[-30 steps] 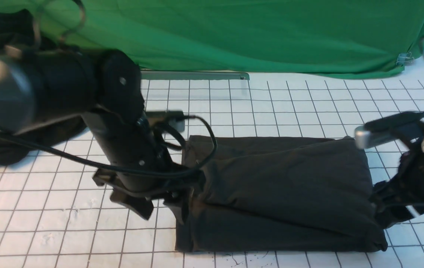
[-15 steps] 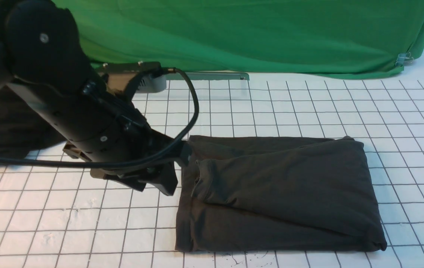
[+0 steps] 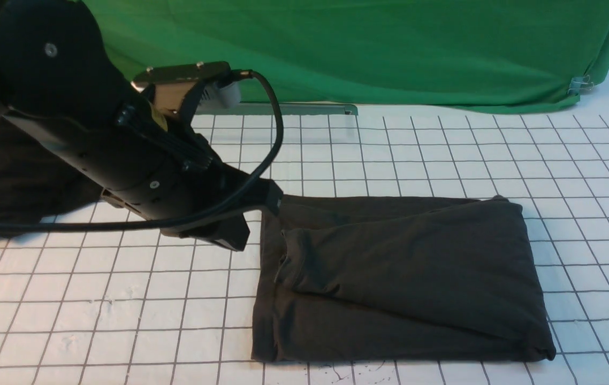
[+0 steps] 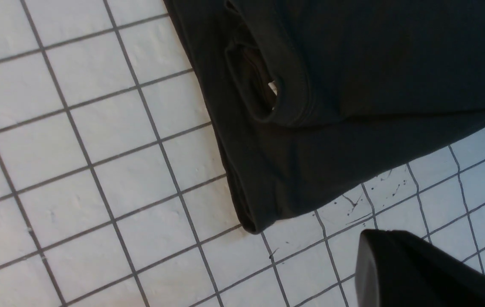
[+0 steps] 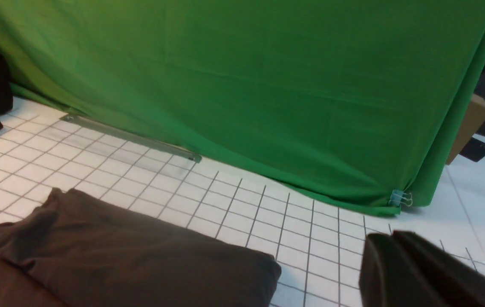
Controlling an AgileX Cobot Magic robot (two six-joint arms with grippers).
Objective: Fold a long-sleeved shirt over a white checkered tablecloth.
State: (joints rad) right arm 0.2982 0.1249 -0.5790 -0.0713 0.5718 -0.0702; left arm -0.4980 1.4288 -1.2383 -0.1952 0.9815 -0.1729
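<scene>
Left arm's gripper [image 3: 232, 243] hung above tablecloth [image 3: 122, 321] at left, fingers together; right gripper [image 5: 421, 273], out of front view, also had fingers together; dark long-sleeved shirt [image 3: 417, 278] lay beyond on white checkered cloth, folded into rough rectangle, small crease along upper layer; green sheet [image 3: 363, 53] hung behind, binder clip [image 3: 581, 84] at its right corner

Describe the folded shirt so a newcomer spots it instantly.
Below the green sheet lies a white checkered tablecloth. The shirt is the flat, charcoal, roughly rectangular bundle right of center, nearest the viewer; the other dark cloth, far left, is a shapeless heap.
</scene>
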